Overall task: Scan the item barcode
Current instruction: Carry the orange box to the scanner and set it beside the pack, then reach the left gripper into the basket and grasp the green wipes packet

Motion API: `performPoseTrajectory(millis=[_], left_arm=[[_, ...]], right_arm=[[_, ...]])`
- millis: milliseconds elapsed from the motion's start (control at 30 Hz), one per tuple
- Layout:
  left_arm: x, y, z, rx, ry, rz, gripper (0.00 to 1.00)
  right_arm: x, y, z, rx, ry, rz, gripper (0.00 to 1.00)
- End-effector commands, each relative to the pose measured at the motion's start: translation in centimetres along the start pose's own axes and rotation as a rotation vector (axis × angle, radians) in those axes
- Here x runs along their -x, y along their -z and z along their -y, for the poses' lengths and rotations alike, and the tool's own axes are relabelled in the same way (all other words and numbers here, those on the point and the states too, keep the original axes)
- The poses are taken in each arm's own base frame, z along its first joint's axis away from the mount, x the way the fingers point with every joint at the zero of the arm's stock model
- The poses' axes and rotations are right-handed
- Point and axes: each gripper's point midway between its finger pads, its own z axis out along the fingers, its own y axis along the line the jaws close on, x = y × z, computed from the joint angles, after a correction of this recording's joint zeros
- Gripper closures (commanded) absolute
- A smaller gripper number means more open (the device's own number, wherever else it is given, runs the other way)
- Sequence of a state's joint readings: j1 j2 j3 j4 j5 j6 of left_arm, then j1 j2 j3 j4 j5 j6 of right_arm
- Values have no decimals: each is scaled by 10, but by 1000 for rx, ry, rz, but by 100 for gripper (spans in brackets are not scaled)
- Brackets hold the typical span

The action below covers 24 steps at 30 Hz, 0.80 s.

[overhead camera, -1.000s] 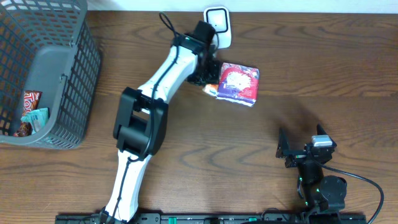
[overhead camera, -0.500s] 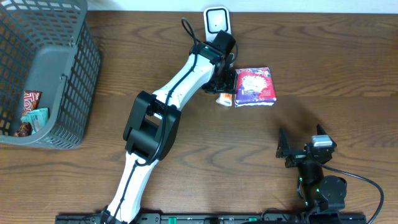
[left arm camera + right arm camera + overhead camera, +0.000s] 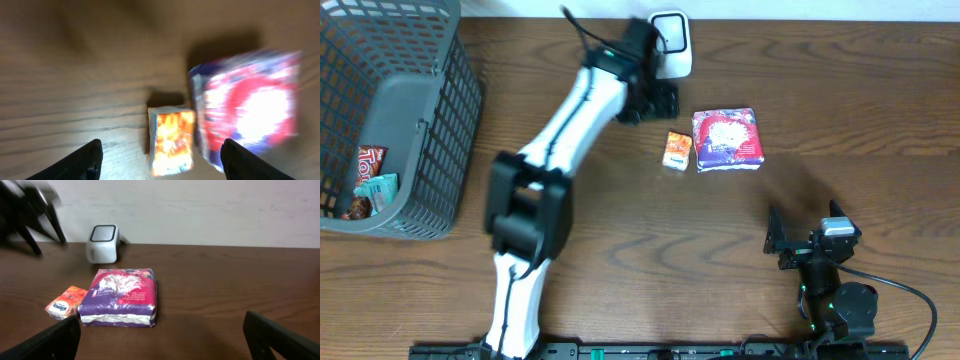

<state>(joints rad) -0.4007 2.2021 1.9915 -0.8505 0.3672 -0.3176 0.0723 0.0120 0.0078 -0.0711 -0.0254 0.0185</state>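
Left hand (image 3: 658, 100) spread, empty, blurred, just beside the white rounded scanner (image 3: 670, 42). Small orange box (image 3: 677, 150) lies flat on the wood-grain tabletop (image 3: 840, 100), just beside the glossy purple soft pack (image 3: 728, 139). Right hand (image 3: 805, 240) spread at the near edge. Bare wood right; mesh basket (image 3: 430, 120) far left.

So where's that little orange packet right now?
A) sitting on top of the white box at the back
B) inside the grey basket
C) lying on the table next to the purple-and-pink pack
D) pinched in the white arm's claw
C: the small orange packet lies flat on the wooden table, right beside the purple-and-pink pack, and nothing is gripping it.
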Motion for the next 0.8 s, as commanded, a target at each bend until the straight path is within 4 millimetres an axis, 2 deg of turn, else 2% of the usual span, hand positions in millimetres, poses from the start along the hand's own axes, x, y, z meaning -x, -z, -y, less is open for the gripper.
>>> performPoseTrajectory(millis=[0,100,267,500,567,633,733,767], left_arm=[[33,86,11,-42,-13,189,24],[50,137,1,-44,-6,304,24],[61,197,-33,-11,56,417,24],[76,251,-113,68,195,538,24],[76,277,-152,97,265,585,24],[75,290,-159,81,276,611,24],[77,317,-160,56,266,675,24],[78,332,-160,62,257,719,24]], right_arm=[[-1,0,2,-10,-11,-1,1],[-1,0,2,-10,-11,-1,1],[-1,0,2,-10,-11,-1,1],[-1,0,2,-10,-11,-1,1],[-1,0,2,-9,-11,-1,1],[-1,0,2,-9,-10,-1,1],[-1,0,2,-10,-11,-1,1],[-1,0,2,-10,-11,-1,1]])
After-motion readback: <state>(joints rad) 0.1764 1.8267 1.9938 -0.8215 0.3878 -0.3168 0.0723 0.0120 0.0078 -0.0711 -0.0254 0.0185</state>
